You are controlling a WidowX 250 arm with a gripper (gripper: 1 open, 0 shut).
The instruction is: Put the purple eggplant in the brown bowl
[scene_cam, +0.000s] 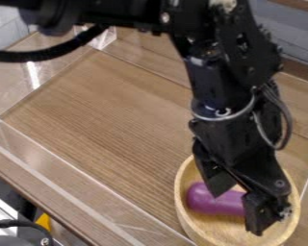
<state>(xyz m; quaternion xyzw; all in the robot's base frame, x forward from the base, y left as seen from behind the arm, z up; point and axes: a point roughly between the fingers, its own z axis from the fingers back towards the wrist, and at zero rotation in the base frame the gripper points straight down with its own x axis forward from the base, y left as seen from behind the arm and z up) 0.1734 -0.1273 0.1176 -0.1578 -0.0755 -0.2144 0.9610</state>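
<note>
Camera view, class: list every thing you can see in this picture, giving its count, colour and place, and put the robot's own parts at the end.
eggplant: one, purple, lying inside the bowl, free of the hand
bowl: one, light tan, at the lower right of the table, partly hidden by the hand
table: one, brown wood grain, fills most of the view
clear wall: one, see-through, along the table's left and near edges
arm: one, black, reaching in from the top
hand: one, black, open, over the bowl above the eggplant
</note>
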